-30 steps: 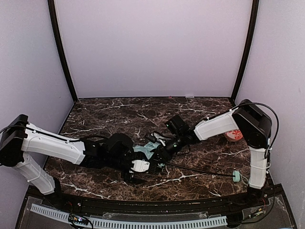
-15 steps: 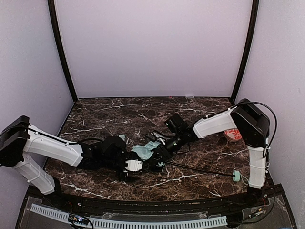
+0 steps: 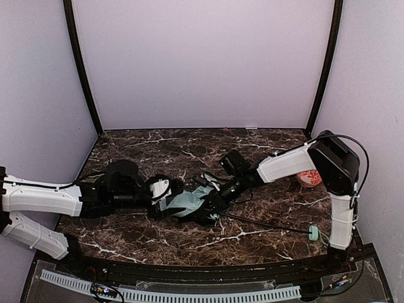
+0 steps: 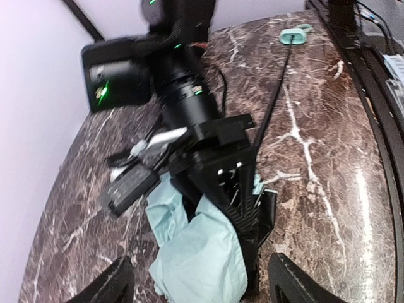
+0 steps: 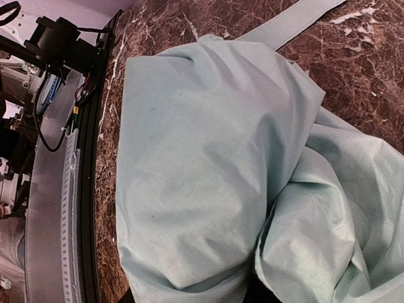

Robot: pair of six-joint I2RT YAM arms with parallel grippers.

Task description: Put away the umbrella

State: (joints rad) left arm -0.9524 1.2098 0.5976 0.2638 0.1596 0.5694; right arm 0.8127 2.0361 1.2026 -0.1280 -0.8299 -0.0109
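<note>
The umbrella (image 3: 187,203) lies collapsed at mid-table, its pale mint fabric bunched and black ribs showing. Its thin black shaft (image 3: 265,225) runs right to the mint handle (image 3: 312,233). My right gripper (image 3: 212,203) is shut on the bundle of ribs and fabric; the left wrist view shows its black fingers (image 4: 243,202) clamped there. My left gripper (image 3: 169,199) is open just left of the fabric (image 4: 199,252), its fingertips (image 4: 117,284) either side without touching. In the right wrist view the mint fabric (image 5: 208,158) fills the frame and hides the fingers.
A small orange-and-white round object (image 3: 309,178) sits at the right, beside the right arm's base. Black frame posts (image 3: 82,69) stand at the back corners. The handle (image 4: 295,36) lies near the front rail (image 3: 189,293).
My left arm has drawn back to the left, off the umbrella, uncovering more mint fabric; its jaws narrowed slightly. The right gripper and the shaft have stayed put.
</note>
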